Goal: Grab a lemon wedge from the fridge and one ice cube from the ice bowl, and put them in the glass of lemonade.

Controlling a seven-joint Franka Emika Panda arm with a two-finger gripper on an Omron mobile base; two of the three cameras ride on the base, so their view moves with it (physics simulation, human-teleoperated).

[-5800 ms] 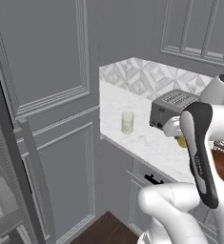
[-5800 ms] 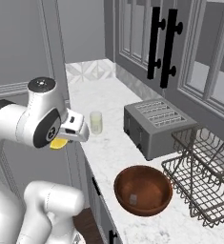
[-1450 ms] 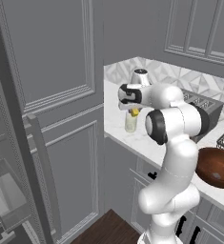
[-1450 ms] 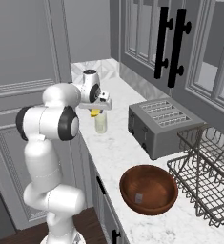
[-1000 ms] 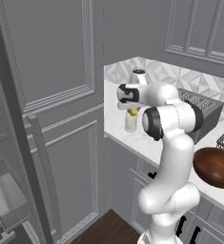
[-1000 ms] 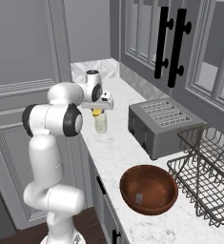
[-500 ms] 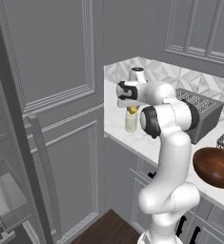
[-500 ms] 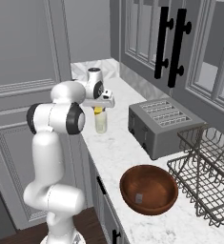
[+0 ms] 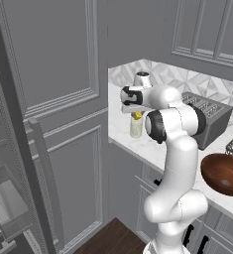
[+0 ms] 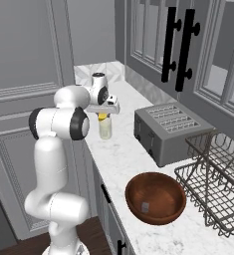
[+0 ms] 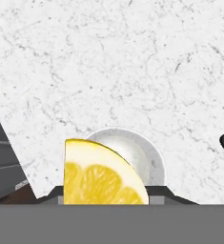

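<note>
Nearest you, the bright yellow lemon wedge (image 11: 101, 175) sits pinched between the gripper (image 10: 104, 113) fingers, held just over the small clear tumbler of pale lemonade (image 11: 132, 157) on the white marble counter (image 11: 132, 57). Over the last second the hand has eased closer above the glass, so release looks near (the wedge seems slightly off-centre). The hand view gives that alignment; the right base view adds the glossy reddish-brown ice bowl (image 10: 155, 198) further along, untouched.
</note>
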